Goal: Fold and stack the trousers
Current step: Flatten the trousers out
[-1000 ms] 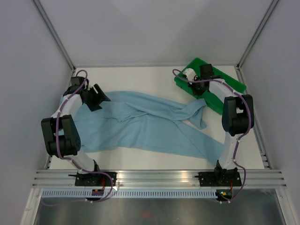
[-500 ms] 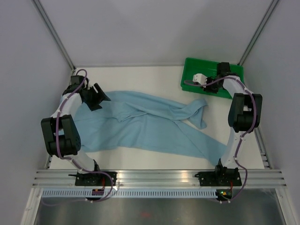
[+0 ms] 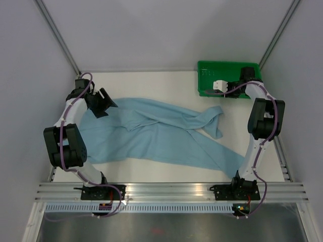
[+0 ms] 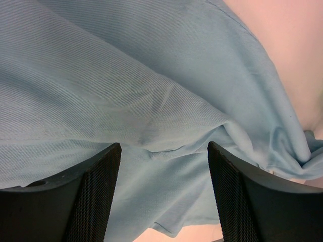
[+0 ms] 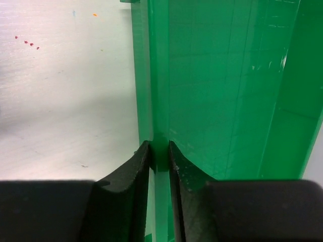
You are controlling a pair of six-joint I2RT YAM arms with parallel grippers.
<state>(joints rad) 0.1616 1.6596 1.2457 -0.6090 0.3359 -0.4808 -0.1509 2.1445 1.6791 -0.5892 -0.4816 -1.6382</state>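
The light blue trousers lie spread and rumpled across the table, waist end at the left, one leg reaching the front right. My left gripper hangs open just above their left end; in the left wrist view its fingers stand wide apart over the blue cloth, holding nothing. My right gripper is at the back right. In the right wrist view its jaws pinch the thin rim of the green tray.
The green tray sits in the back right corner against the wall. Bare white table lies behind the trousers. Frame posts and grey walls close in the left, right and back.
The right arm has carried the green tray back and to the right, turning it from a slant to square in the corner. The left arm and the trousers have not moved.
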